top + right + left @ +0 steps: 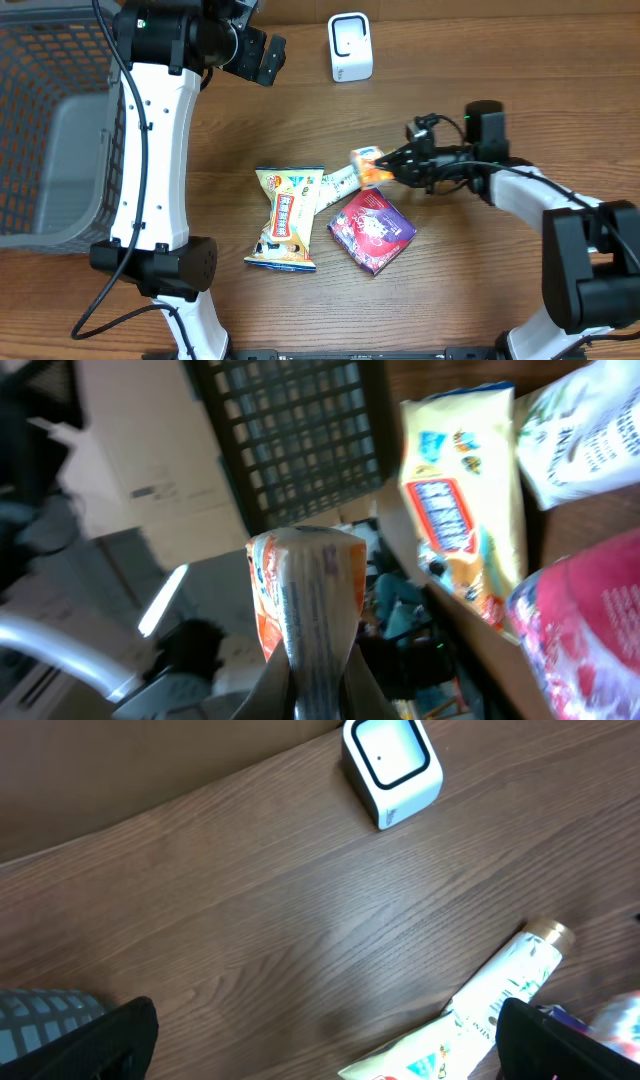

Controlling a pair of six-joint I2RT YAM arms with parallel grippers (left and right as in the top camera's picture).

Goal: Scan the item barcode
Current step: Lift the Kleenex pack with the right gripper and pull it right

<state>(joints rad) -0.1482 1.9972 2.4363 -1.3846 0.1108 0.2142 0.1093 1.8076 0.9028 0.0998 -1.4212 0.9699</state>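
The grey basket (50,130) is cut off at the left edge. The left claw (258,55) gapes wide, empty, near 1 white scanner (350,47). 3 items lie on the surface (450,300): yellow snack bag (287,218), white tube (335,183), purple packet (372,230). A 4th, the orange packet (368,160), sits clamped in the closed right claw (392,168), probably lifted. The right wrist view shows its pinched edge, with blurred print.
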